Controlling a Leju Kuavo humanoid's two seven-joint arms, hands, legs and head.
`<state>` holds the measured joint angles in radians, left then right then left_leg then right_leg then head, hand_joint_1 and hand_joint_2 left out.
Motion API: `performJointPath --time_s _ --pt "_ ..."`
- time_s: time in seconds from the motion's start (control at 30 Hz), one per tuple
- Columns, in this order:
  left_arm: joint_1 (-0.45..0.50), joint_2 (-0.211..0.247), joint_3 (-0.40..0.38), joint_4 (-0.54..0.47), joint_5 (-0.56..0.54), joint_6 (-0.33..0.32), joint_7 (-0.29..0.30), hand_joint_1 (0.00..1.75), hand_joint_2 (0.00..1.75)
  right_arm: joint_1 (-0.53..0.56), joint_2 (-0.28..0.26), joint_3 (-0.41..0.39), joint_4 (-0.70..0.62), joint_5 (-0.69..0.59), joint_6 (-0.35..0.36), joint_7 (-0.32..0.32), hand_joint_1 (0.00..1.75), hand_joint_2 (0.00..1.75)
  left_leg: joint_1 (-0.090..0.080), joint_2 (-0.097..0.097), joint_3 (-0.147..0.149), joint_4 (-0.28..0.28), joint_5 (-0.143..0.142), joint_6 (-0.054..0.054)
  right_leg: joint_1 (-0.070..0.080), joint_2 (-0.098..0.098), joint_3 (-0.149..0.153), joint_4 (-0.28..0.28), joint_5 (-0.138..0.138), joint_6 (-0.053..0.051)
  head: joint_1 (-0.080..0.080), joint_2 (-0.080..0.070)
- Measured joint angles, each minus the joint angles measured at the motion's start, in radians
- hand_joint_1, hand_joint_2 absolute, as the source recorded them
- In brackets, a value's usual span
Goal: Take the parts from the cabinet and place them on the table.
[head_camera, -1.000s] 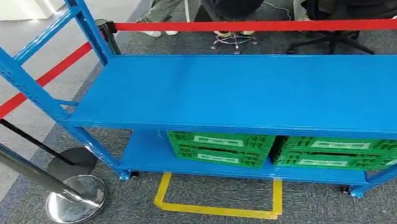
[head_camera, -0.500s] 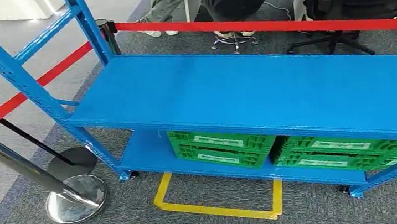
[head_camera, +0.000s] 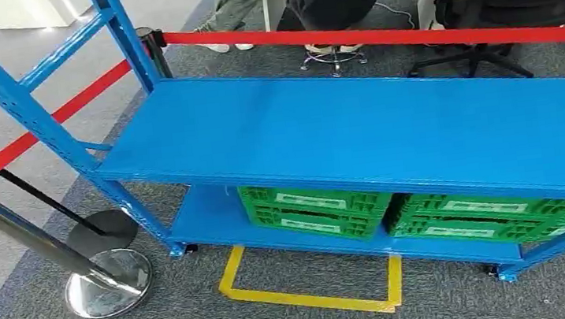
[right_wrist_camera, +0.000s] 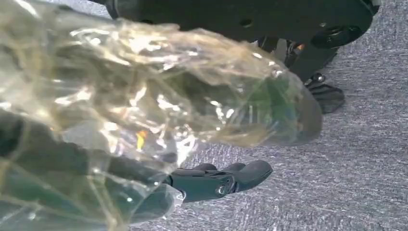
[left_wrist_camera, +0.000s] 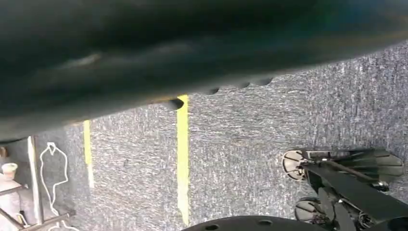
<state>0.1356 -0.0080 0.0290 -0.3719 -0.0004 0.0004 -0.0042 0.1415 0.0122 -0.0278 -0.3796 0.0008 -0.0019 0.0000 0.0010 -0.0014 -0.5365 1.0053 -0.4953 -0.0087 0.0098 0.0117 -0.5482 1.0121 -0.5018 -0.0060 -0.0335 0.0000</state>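
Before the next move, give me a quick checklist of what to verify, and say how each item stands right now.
1. Part in the right hand: none seen. Clear plastic is wrapped around its own dark fingers.
2. Left hand free: cannot tell. Its wrist view is too dark and blurred.
3. Room on the top shelf of the blue rack: ok, nothing lies on it.
4. Green crates out of the way: ok, they sit on the lower shelf.
5. Lined up with the yellow floor marking: cannot tell. It lies ahead, at the rack's foot.
6. Stanchion off the path: ok, it stands to the rack's left.
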Motion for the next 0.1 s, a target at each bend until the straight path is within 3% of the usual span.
performJointPath --time_s 0.1 --pt "0.0 0.0 0.0 0.0 0.0 0.0 0.0 0.0 0.0 0.0 0.0 0.001 0.0 0.0 0.0 0.0 0.0 0.0 0.0 0.0 0.0 0.0 0.0 0.0 0.0 0.0 0.0 0.0 0.0 0.0 0.0 0.0"
